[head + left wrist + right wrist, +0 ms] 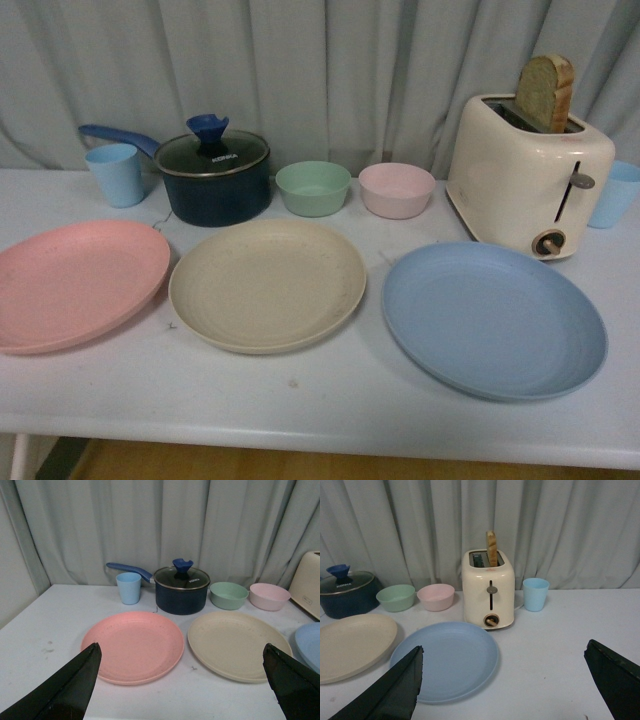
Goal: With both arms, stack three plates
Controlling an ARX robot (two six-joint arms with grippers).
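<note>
Three pcs, unstacked, flat on tabletop: pink plate directly ahead of left claw; beige plate ahead, rightward; blue plate ahead of right claw. Both claws released, empty. Rec.: pinch near rim, lift level, centre over beige.

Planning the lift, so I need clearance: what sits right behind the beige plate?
Behind the beige plate, just beyond its far rim, stand a lidded dark blue pot and a green bowl. The pot's cover hides whatever it holds.
</note>
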